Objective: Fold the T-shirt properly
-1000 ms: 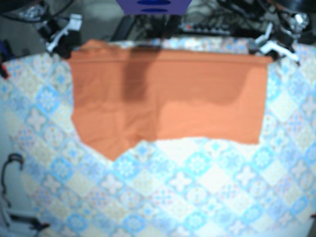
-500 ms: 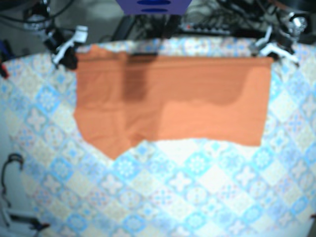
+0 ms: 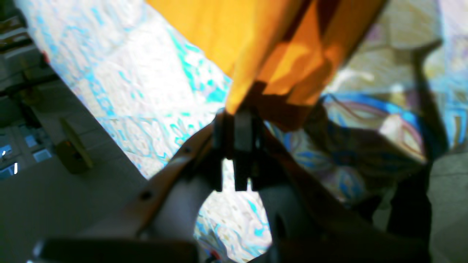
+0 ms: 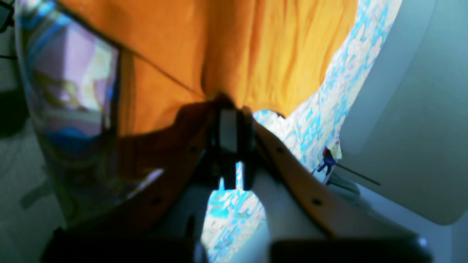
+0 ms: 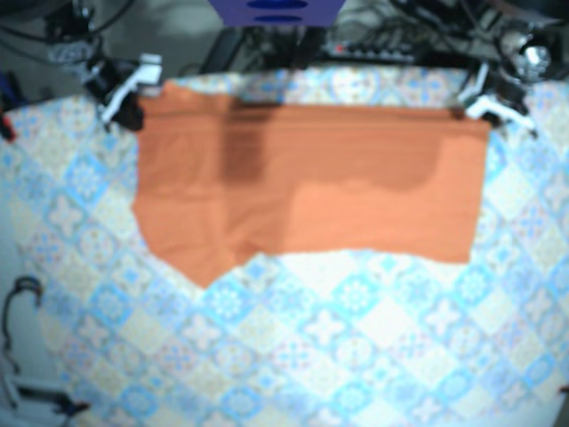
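Orange T-shirt [image 5: 302,187] hangs with its far edge held up over a blue-patterned tablecloth [image 5: 356,338], which shows bare along the shirt's near edge. At the shirt's far corner on the overhead view's left side, the right gripper [image 4: 229,109] is clenched on bunched cloth. At the shirt's opposite far corner, the left gripper [image 3: 237,115] pinches the fabric edge tightly.

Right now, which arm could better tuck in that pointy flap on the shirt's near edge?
Probably right: the right gripper holds the shirt corner nearest the flap; the left gripper grips the opposite corner.
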You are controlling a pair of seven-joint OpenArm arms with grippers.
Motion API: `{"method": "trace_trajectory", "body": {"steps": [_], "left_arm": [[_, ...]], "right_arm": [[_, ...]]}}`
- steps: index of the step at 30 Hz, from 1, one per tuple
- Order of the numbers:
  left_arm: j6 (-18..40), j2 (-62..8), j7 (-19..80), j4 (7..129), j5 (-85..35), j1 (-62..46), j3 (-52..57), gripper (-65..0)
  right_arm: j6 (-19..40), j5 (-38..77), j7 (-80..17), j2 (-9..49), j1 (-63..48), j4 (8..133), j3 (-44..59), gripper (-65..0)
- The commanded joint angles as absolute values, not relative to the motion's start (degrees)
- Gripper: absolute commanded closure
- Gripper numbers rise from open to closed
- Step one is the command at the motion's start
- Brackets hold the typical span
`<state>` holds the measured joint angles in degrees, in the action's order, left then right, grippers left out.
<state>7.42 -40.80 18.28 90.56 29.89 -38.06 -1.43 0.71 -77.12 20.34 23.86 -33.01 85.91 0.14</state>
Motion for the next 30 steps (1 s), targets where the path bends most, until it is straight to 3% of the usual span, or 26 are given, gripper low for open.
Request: {"method": "trace_trajectory", "body": {"steps": [1,30], "left_arm": [[6.29,-41.71,18.77,90.95,30.29,-37.58,-1.01,0.0],[6.37,-41.80,18.42,84.26,30.37,-30.99,-4.35,0.0]], "right_arm": [[-0.13,-76.53,20.35,24.66,-32.13,86.55,-0.22,0.0],[-0.04,-76.62,17.01,24.66,-26.77,84.53,-4.53,0.0]]}}
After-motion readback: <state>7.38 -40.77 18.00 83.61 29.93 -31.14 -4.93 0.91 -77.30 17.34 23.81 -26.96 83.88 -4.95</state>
